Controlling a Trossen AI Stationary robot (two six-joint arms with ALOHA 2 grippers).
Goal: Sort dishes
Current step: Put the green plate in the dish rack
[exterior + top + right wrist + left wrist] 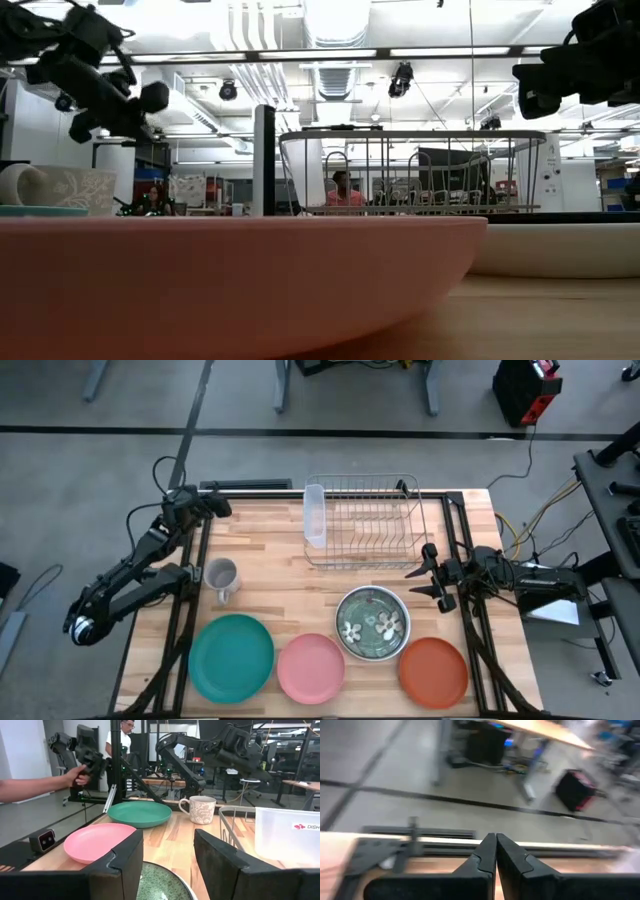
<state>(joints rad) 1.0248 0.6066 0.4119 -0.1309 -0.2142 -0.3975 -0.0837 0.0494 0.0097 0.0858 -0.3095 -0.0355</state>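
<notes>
Nothing's sorted yet: all dishes (310, 665) are still sitting on the table, dish rack (365, 520) empty, right gripper (428, 574) hovering spread open, left gripper (222, 508) clenched.

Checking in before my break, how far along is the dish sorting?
Nothing looks done: the wire dish rack holds no dishes. Neither end effector holds anything; the right end effector is open near the rack. Left: round teal plate, pink plate, flowered green bowl, orange-red plate.
</notes>
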